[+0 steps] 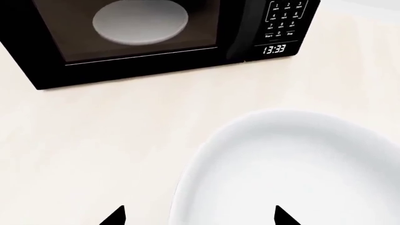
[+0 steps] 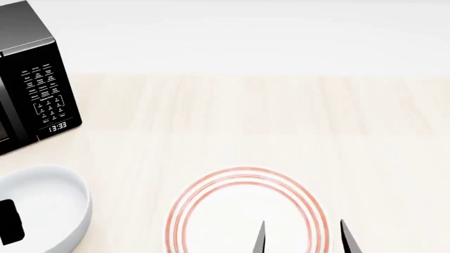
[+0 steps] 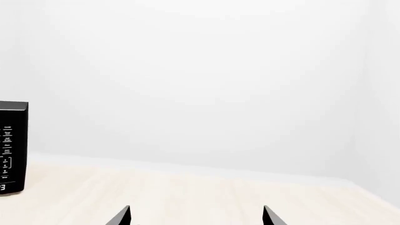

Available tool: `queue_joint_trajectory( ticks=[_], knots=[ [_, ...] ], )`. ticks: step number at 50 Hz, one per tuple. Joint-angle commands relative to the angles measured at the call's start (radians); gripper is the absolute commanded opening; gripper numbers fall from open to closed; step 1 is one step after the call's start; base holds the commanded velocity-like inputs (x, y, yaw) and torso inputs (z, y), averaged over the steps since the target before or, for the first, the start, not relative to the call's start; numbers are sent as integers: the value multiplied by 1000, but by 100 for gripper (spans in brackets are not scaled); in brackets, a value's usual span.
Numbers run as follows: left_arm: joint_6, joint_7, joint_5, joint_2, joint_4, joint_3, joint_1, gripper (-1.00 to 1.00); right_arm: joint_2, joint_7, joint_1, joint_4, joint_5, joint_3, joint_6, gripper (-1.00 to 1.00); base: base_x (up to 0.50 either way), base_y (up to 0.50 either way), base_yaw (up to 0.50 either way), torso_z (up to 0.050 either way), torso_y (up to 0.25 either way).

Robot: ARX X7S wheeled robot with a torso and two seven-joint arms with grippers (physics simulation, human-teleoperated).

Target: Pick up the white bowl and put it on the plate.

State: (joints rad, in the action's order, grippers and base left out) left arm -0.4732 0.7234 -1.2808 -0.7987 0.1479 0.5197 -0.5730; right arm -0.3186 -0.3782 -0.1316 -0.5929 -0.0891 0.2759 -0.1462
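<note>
Not yet lifted: deep glossy white bowl (image 2: 39, 205) resting on the pale wooden table (image 2: 246, 121) left of the flat red-ringed plate (image 2: 246, 208), well apart, with left gripper (image 1: 200, 218) spread empty around the bowl's rim and right gripper (image 2: 304, 237) open, empty, above the plate.

Each claw (image 2: 302, 237) ends in plain matte-black, tapered, pointed fingertips (image 1: 115, 216).

Frame edges crop the white bowl (image 2: 42, 208) and plate (image 2: 246, 211)

Bright, even, flat light w/ no clear source. Soft faint shadow under the bowl (image 2: 42, 203). Renders sharp, no blur; table (image 2: 281, 121) washed out near the wall.
</note>
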Motion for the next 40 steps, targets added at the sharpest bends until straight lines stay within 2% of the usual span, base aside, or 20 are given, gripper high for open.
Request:
queue_joint_trajectory(
  ticks=[1, 22, 23, 40],
  knots=[
    [7, -4, 14, 9, 23, 4, -1, 100, -4, -4, 2, 1, -5, 3, 1, 100, 0, 0, 0, 0, 0],
    [9, -14, 23, 13, 37, 8, 1, 100, -11, -10, 2, 4, -8, 11, 6, 100, 0, 0, 0, 0, 0],
    [10, -15, 24, 13, 40, 8, 2, -100, -11, -9, 2, 6, -9, 12, 9, 100, 0, 0, 0, 0, 0],
    [22, -12, 23, 9, 36, -1, 17, -100, -15, -14, 1, 8, -10, 18, 13, 100, 0, 0, 0, 0, 0]
  ],
)
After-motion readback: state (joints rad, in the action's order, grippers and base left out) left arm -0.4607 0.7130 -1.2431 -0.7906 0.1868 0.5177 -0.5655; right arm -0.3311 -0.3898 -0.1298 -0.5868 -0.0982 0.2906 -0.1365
